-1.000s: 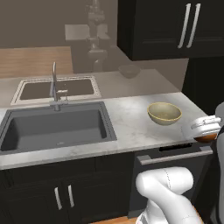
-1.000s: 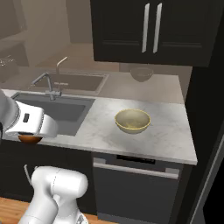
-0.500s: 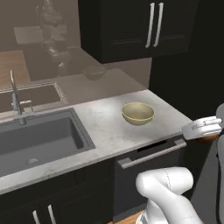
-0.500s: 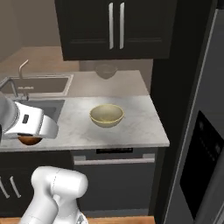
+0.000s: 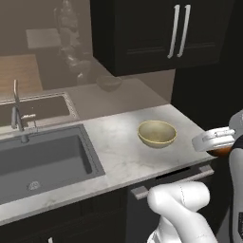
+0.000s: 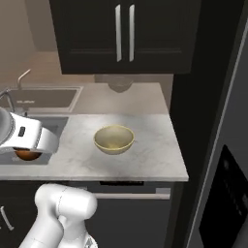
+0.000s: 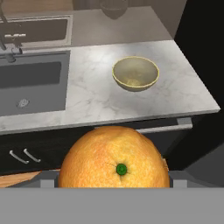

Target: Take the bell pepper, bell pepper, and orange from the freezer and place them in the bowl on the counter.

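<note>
Now the whole scene has slid sideways, because the base drove along the white-grey marbled counter. Robot's gripper pinches the round orange, out in front of the counter's front edge. Shallow pale-yellow bowl sits on the counter, holding nothing.

Orange fills lower centre of hand view, bottom cut by grey band; it sits between finger tips, so grip can be read. In base views orange mostly covered by gripper. Sink cut off at left edge.
</note>
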